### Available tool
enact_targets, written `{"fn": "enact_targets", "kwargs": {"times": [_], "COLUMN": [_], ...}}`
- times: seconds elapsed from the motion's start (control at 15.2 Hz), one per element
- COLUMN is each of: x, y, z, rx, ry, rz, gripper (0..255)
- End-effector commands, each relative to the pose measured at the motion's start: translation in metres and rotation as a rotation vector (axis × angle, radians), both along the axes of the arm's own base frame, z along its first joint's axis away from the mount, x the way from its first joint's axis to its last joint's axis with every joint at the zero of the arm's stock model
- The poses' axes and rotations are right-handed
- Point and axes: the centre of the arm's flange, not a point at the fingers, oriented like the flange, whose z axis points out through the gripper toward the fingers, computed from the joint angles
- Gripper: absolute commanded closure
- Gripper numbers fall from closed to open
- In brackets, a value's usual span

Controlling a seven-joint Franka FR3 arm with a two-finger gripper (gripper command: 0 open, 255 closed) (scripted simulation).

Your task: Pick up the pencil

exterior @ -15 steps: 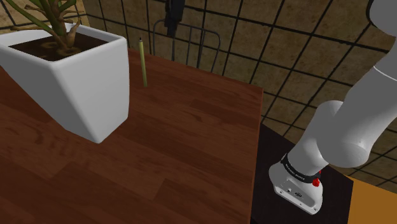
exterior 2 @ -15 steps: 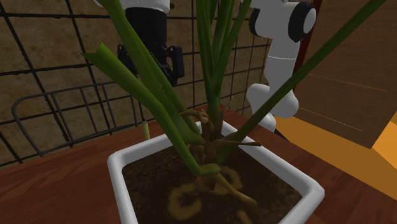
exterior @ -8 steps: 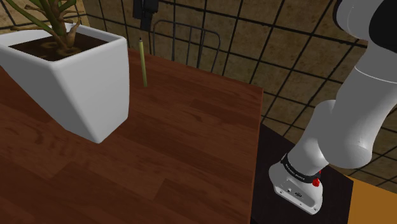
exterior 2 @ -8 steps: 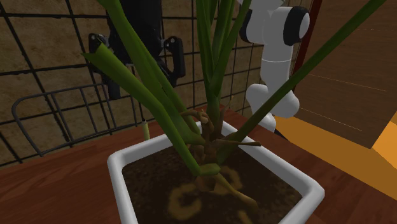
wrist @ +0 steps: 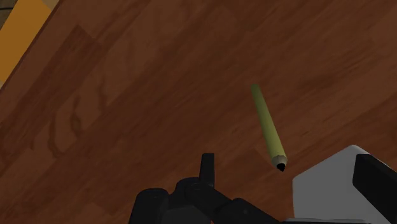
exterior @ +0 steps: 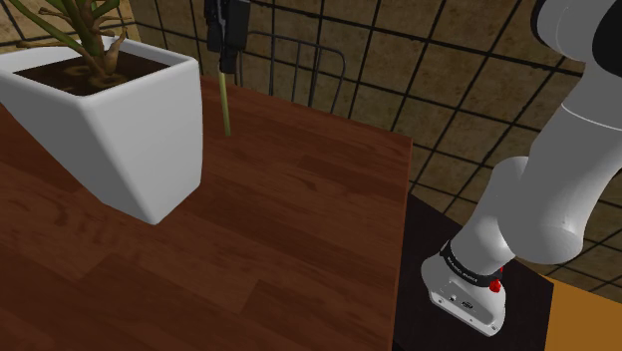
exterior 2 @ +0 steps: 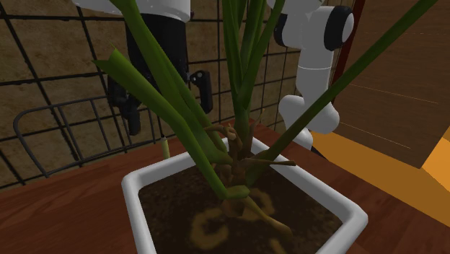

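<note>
Fingers (exterior 2: 133,115) of your gripper (exterior 2: 169,119) stand well apart in the second exterior view, one on either side of a leaf of the plant (exterior 2: 238,86) in that frame's upper left. You have nothing between them.

Your pencil (exterior: 225,100) stands upright on the brown wooden table (exterior: 299,229), in the upper left of the shoulder view, just beside the far corner of the white planter (exterior: 120,130). In that view the black gripper (exterior: 227,45) comes down from the top edge and its lower end overlaps the pencil's upper end. You cannot tell from there how high it hangs above it.

In the second exterior view the pencil (exterior 2: 165,148) shows as a short pale stub behind the planter's rim (exterior 2: 137,187). It sits lower than the fingers and roughly between them across the frame.

In the wrist view the pencil (wrist: 267,127) is olive green with a dark point. It stands on the table (wrist: 127,83) ahead of the gripper's black body, off to the side where the planter's white corner (wrist: 331,184) shows, with its point near that corner. It is not between the fingers, and nothing touches it.

Your white arm (exterior: 558,189) rises from the stand (exterior: 414,329) at the shoulder view's lower right. A wire frame (exterior: 299,60) stands behind the table's far edge.
</note>
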Motion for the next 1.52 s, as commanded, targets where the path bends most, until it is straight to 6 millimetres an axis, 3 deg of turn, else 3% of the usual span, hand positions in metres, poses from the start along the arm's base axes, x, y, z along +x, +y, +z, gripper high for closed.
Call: {"fn": "enact_targets", "kwargs": {"times": [0.0, 0.07, 0.66, 1.45], "x": [0.001, 0.001, 0.001, 0.001], "y": [0.0, 0.0, 0.0, 0.0], "z": [-0.003, -0.003, -0.003, 0.06], "rx": [0.0, 0.0, 0.0, 0.0], "ry": [-0.001, -0.001, -0.001, -0.001], "rz": [0.0, 0.0, 0.0, 0.0], "gripper": [0, 255, 255, 255]}}
